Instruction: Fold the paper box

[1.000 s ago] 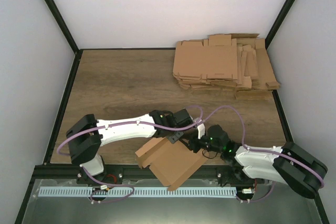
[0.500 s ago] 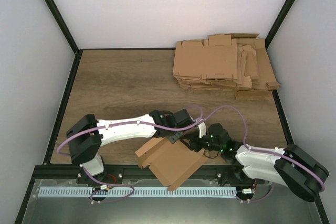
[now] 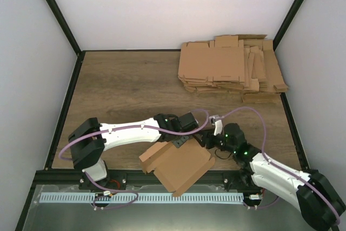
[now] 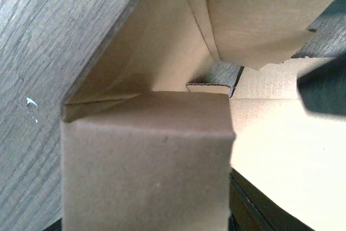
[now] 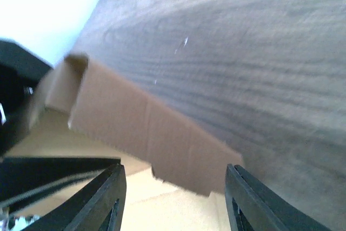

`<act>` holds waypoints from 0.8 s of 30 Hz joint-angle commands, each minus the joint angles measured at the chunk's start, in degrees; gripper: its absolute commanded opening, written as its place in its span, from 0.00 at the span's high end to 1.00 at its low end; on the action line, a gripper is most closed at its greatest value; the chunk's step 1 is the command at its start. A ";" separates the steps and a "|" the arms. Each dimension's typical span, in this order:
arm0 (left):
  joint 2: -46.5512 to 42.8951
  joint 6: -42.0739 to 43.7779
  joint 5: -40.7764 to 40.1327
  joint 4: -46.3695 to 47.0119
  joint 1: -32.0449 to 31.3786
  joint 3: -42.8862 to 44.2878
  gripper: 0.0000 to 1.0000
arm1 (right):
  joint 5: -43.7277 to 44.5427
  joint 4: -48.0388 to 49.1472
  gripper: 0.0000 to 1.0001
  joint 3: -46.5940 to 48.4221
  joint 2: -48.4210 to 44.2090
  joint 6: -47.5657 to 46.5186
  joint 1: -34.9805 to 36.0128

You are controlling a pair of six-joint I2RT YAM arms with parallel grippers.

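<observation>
My left pincer steadies the box, though I can't tell its grip, so my right pincer, open and empty, can fold

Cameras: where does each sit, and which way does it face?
Top external: above and behind, looking down on the table; left arm, right arm, box, cardboard pile.
Left wrist: close against the box's folded flaps; own fingers not clear.
Right wrist: low, facing along the table past a box wall; its open fingers at the bottom.
Shared: box and table in all.
</observation>
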 commanded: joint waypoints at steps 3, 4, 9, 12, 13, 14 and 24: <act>1.48 0.76 0.51 0.46 -0.25 -0.74 0.55 | -5.74 -2.92 0.46 2.63 -5.11 -2.56 -7.43; 1.41 0.72 0.49 0.39 -0.25 -0.61 0.55 | -5.29 -4.00 0.46 3.59 -5.48 -3.30 -7.74; 1.39 0.59 0.57 0.38 -0.21 -0.62 0.55 | -8.57 -3.77 0.46 4.74 -3.45 -2.74 -13.96; 1.43 0.57 0.57 0.39 -0.25 -0.60 0.55 | -13.12 1.40 0.46 3.47 -1.77 -1.39 -18.77; 1.40 0.59 0.51 0.40 -0.25 -0.60 0.55 | -14.67 2.69 0.46 3.56 -0.91 -1.31 -20.05; 1.43 0.59 0.50 0.34 -0.25 -0.63 0.55 | -15.74 3.77 0.46 3.95 0.05 -1.30 -21.16; 1.85 0.81 0.34 0.23 -0.25 -0.38 0.55 | -32.86 11.94 0.56 15.27 29.65 -3.87 -24.79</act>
